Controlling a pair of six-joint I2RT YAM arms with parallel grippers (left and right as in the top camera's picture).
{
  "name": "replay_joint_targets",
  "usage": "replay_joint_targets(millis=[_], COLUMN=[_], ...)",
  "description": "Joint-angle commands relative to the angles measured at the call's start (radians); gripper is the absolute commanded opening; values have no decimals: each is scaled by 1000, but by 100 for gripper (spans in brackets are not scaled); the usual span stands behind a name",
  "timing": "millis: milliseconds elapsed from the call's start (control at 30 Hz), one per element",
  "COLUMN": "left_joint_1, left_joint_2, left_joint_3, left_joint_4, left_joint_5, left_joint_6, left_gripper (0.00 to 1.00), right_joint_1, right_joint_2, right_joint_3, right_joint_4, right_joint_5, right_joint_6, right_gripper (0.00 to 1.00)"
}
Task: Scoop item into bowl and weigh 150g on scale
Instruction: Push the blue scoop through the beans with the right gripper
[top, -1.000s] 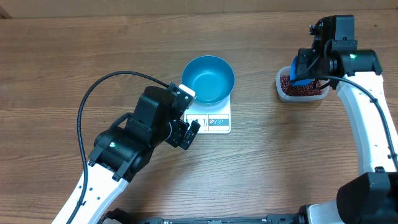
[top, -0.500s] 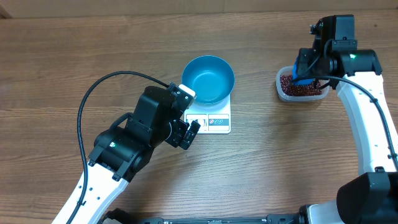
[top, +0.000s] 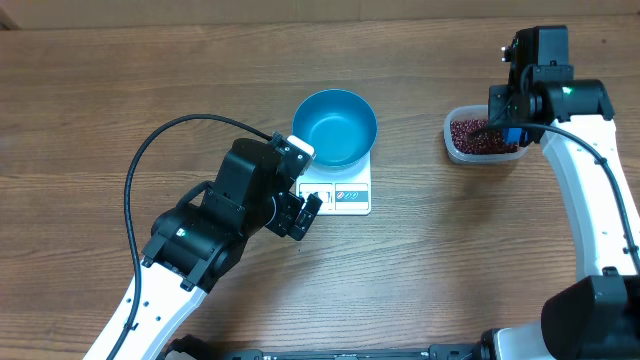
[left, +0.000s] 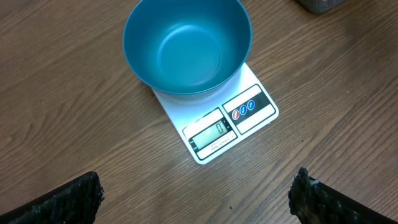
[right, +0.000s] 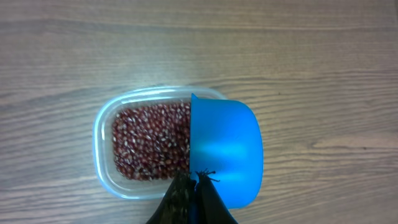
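Overhead view: the scoop (top: 512, 134) has slid off the beans (top: 478, 134) toward the right rim of the tub (top: 452, 140), uncovering the red-brown heap.

The beans fill the clear tub at the desk's (top: 100, 100) right side, all of them there; in the right wrist view the scoop covers the tub's right part and overhangs its rim, no beans showing on its blue face; the right claw (right: 194, 190) is clenched on the scoop's near end, just beside the beans; this looks like a fresh dig being lined up, nothing carried yet; well apart, the bowl (top: 335, 125) sits empty on the scale (top: 345, 196); the left claw (top: 302, 212) hangs released before the scale.
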Motion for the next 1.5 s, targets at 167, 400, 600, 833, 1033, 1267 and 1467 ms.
replay_joint_targets(millis=[167,400,600,833,1033,1267,1467], left_joint_1=[5,5,5,5,5,5,5], left_joint_2=[-3,-3,-3,-3,-3,-3,-3], left_joint_3=[-1,0,0,0,0,0,0], left_joint_4=[4,4,4,47,88,158,169], left_joint_5=[-12,-12,-12,-23,-23,-23,-22], left_joint_6=[-23,-23,-23,-23,-23,-23,-23], left_gripper=[100,100,99,100,100,100,100], right_joint_1=[-1,-1,-1,-1,-1,-1,-1], right_joint_2=[89,90,90,90,90,90,90], right_joint_3=[35,35,35,35,35,35,35], right_joint_4=[-12,-14,-14,-15,-14,-14,-14], right_joint_5=[46,45,30,26,10,8,8], right_joint_6=[-17,-18,-13,-13,-13,-13,-13], right_gripper=[4,4,4,4,4,4,4])
